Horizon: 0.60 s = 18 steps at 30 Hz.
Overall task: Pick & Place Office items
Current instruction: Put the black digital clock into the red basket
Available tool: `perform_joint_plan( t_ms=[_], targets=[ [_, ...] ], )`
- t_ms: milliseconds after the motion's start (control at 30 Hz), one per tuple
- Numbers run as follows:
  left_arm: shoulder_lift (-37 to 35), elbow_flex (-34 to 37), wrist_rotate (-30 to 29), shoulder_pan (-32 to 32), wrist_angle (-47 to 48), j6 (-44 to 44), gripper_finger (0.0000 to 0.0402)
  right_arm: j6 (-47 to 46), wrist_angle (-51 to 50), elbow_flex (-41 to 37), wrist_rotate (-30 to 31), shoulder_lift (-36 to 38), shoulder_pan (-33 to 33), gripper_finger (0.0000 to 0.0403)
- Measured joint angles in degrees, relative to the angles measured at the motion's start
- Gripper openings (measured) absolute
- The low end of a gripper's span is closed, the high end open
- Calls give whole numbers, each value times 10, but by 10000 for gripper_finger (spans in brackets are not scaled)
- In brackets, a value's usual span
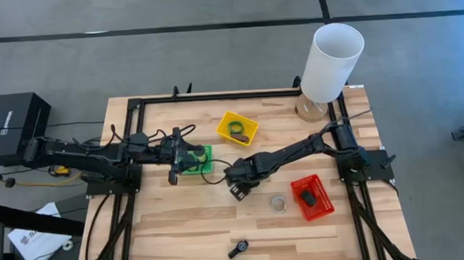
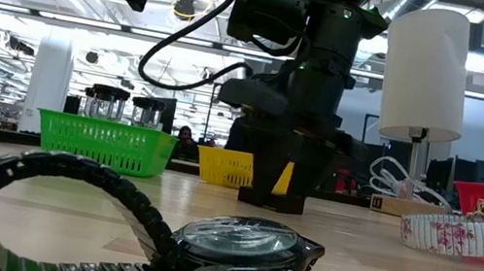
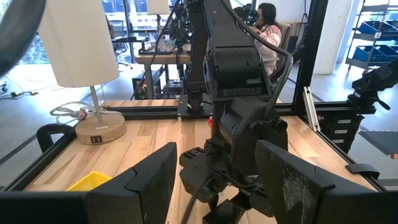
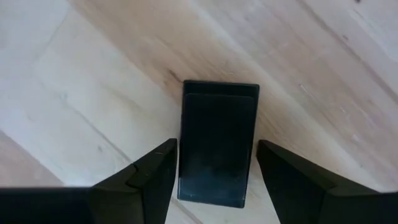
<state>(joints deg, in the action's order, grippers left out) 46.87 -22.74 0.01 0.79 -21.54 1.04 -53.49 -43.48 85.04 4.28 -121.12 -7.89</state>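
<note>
In the right wrist view a dark grey rectangular block (image 4: 217, 146) lies flat on the wooden table. My right gripper (image 4: 217, 180) is open, pointing down, with one finger along each long side of the block. In the high view the right gripper (image 1: 237, 191) is near the table's middle, and in the low view the right gripper (image 2: 271, 198) reaches down to the tabletop. My left gripper (image 3: 214, 180) is open and holds nothing. The left gripper (image 1: 195, 157) hovers over the green tray (image 1: 208, 157), pointing toward the right arm. My right gripper comes at the dark block from above, its fingers (image 4: 158, 171) lying along the block's two long sides (image 4: 186, 143). The block rests flat on the table. I cannot tell whether the fingers touch it or stand just clear.
A yellow tray (image 1: 237, 128) holds a green ring, and a red tray (image 1: 311, 197) holds a dark item. A pale watch (image 1: 278, 203) and a black watch (image 1: 238, 249) lie on the table toward its near edge. A white lamp (image 1: 332, 61) stands at the far right corner.
</note>
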Motion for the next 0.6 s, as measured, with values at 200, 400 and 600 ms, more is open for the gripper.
perform_joint_plan(
  t_ms=[200, 400, 600],
  targets=[
    [0, 0, 0, 0, 0, 0, 213, 64, 4, 0, -6, 0, 5, 206],
    [0, 0, 0, 0, 0, 0, 213, 86, 1, 0, -5, 0, 5, 158],
    [0, 0, 0, 0, 0, 0, 213, 165, 3, 0, -4, 0, 6, 151]
  ],
)
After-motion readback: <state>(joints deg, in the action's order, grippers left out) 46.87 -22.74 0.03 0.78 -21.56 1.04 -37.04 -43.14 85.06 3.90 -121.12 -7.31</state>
